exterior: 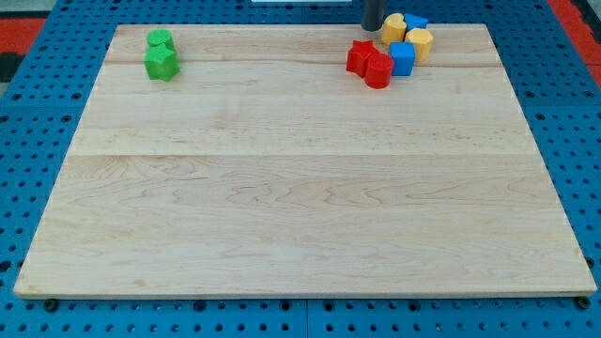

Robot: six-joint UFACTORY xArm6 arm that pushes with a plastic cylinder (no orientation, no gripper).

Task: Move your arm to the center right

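My tip [373, 27] is at the view's top edge, right of centre, just left of a cluster of blocks. The rod comes down from the top of the view. The cluster holds two yellow blocks [393, 27] [420, 42], two blue blocks [416, 21] [402, 58], a red star-shaped block [359, 56] and a red rounded block [378, 70]. The tip stands close beside the upper yellow block; I cannot tell whether they touch. Two green blocks [160, 40] [161, 63] sit together at the top left.
The wooden board [300, 188] lies on a blue pegboard surface [28, 113]. Red areas show at the view's top corners.
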